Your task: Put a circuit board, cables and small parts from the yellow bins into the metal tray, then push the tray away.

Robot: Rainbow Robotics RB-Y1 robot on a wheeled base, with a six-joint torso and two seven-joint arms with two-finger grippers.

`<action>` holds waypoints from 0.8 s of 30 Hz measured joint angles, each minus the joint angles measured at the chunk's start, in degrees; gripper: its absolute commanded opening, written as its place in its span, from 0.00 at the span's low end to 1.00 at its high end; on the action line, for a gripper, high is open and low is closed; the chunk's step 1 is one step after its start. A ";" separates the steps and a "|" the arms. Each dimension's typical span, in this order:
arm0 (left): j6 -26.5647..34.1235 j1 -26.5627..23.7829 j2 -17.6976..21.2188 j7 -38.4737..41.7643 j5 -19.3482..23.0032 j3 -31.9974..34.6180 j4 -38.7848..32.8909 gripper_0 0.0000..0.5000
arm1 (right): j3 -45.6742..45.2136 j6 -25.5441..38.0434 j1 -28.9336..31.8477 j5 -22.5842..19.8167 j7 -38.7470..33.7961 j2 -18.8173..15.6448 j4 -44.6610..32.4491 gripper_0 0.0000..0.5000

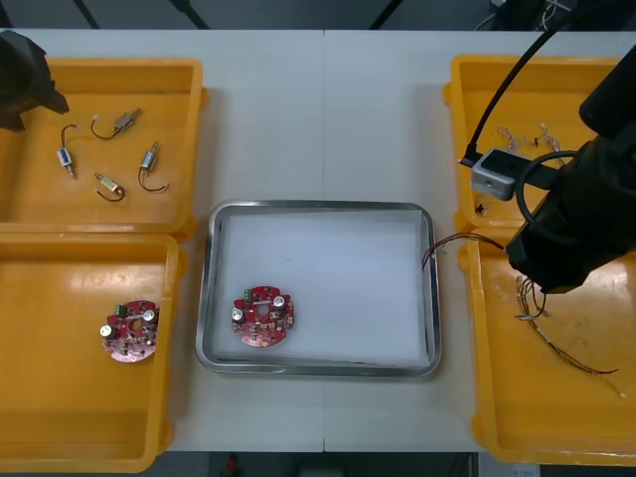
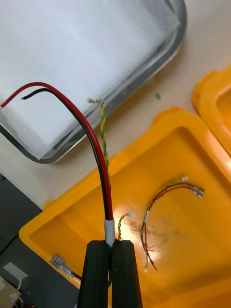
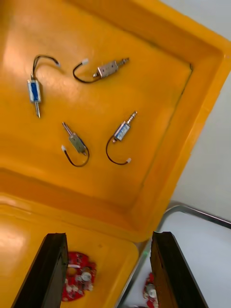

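ITEM 1: right gripper [image 2: 111, 248]. Fingers pinched narrow on cable bundle [image 2: 98, 154] at its white sleeve; red + black leads w/ a twisted yellow-green strand. Pos.: above right near bin [image 1: 556, 407], by its tray-side wall. Free ends reach over the rim of the metal tray [image 1: 320, 206].

ITEM 2: metal tray. Centre of table, white inside. Holds one circuit board [image 1: 263, 318] in its near-left area; rest of liner bare.

ITEM 3: spare cables [image 2: 168, 192]. On the floor of right near bin, apart from the held bundle.

ITEM 4: left gripper [image 3: 109, 238]. Fingers wide, holding nothing, hovering over left far bin [image 1: 169, 109] w/ four small metal parts [image 3: 77, 143].

STEP (judged): cable transfer, mid-carry. Parts not yet moved.

HANDLING NOTES: bundle is limp and the tail leads the grip.
- Hold height until the sleeve end clears bin wall + tray rim, else the loose strand may hook on the rim.
- Carry well inside, over bare liner to the right of the board.
- Lower till the leads rest, then open.
- Early release prob. leaves the tail draped across the rim, which would foul the later push.
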 measured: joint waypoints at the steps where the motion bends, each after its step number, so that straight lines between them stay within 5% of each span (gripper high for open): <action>1: -0.82 0.00 0.48 -2.24 -0.27 0.00 0.80 1.00 | 1.00 -0.04 -0.77 0.01 0.00 0.09 -0.18 0.00; 10: -4.74 0.00 1.69 -5.47 -5.96 0.00 8.17 1.00 | 9.99 -2.22 -7.35 2.55 0.91 5.40 -0.39 0.00; 16: -8.68 0.00 1.74 -8.53 -6.60 0.00 14.05 1.00 | 18.74 -6.93 -12.05 5.98 13.32 8.60 0.53 0.00; 24: -15.13 0.00 1.75 -19.16 -10.81 -1.39 18.95 1.00 | 25.69 -11.57 -13.66 9.55 18.87 11.89 4.80 0.00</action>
